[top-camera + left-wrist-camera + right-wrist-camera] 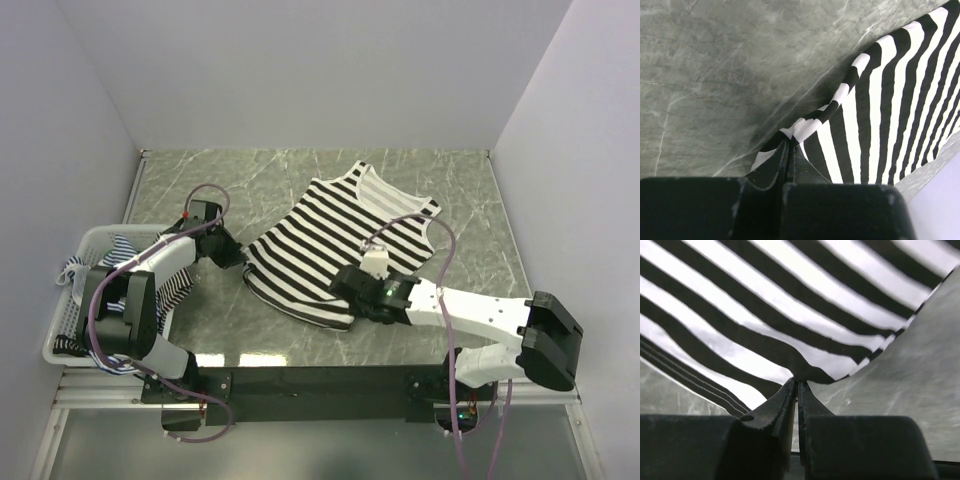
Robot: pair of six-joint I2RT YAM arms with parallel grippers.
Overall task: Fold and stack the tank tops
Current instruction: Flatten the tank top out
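Note:
A black-and-white striped tank top [335, 245] lies spread on the table, neck toward the far right. My left gripper [240, 258] is shut on its left hem corner; the left wrist view shows the pinched corner [805, 127] at my closed fingertips [789, 142]. My right gripper [345, 285] is shut on the bottom hem near the right side; the right wrist view shows the striped cloth [790, 330] gathered at the closed tips [796, 382]. Blue-and-white striped tops [170, 285] lie bunched in the basket under the left arm.
A white plastic mesh basket [75, 310] stands at the left edge of the grey marble table [250, 185]. Pale walls close in the left, far and right sides. A black rail runs along the near edge.

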